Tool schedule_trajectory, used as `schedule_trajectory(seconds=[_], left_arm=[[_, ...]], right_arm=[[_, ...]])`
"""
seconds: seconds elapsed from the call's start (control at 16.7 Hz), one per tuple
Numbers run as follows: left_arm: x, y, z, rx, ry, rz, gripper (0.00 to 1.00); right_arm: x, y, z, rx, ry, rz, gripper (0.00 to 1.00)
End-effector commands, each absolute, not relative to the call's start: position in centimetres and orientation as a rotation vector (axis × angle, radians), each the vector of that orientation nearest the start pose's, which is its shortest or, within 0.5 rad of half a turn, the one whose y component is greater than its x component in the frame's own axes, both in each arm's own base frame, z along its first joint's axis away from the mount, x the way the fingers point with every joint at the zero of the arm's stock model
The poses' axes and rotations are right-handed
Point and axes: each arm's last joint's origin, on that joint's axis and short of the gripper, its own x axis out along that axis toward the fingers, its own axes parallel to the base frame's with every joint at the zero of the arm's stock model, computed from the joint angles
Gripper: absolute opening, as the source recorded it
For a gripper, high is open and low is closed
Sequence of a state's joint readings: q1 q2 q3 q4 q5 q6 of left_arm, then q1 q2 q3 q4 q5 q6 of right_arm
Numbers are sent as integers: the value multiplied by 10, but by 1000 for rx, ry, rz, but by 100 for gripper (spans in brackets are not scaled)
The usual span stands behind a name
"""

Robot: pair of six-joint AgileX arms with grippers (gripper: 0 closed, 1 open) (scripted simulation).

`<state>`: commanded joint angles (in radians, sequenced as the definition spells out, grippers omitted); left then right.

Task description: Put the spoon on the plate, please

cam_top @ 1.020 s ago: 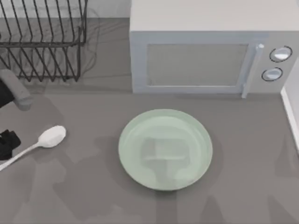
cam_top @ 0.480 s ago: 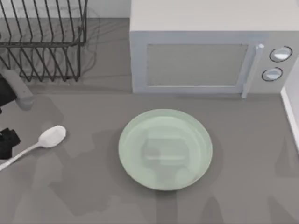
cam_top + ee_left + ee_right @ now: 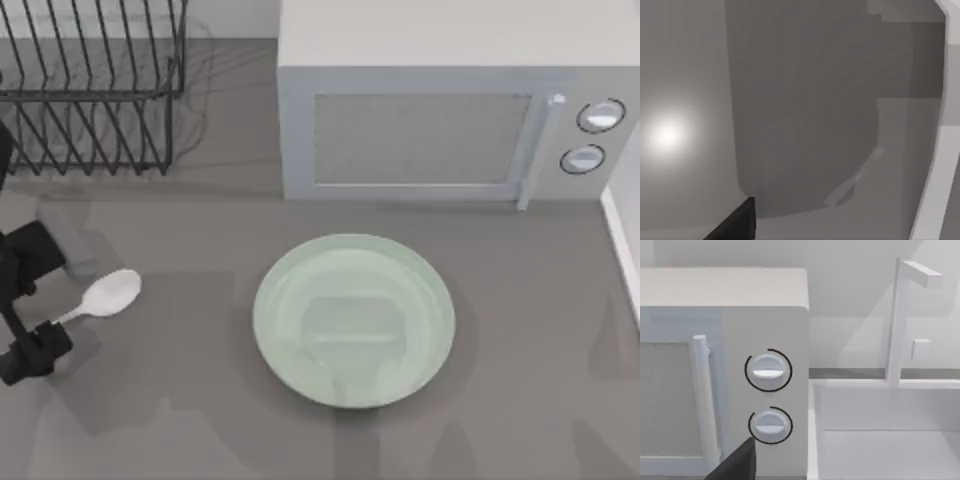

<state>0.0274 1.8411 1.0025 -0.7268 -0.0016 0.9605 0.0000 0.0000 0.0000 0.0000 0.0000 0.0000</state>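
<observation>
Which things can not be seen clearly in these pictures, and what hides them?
- Spoon: in the top view the left claw covers the end of its handle, so contact cannot be judged.
- Left claw: cut off by the top view's left edge.
- Rack: cut off by the top and left edges of the top view.
- Left wrist view: only part of the spoon shows, at the right edge.

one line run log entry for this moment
left gripper: over spoon handle, table's left | spoon: on table, ungrasped | plate: centre, bare | right arm: parked
</observation>
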Motion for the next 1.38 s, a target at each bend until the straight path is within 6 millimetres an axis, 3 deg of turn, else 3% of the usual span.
schedule_trajectory(seconds=[0.18,0.42,1.2,1.38], left_arm=[[301,10,93,725,1452,-726,100],[301,10,92,725,1453,-726,100],[301,10,92,725,1453,-726,2],[301,10,92,725,1453,-726,0]], right_arm=[[106,-1,160,0,0,0,100],[106,-1,160,0,0,0,100],[106,-1,160,0,0,0,100],[106,-1,160,0,0,0,100]])
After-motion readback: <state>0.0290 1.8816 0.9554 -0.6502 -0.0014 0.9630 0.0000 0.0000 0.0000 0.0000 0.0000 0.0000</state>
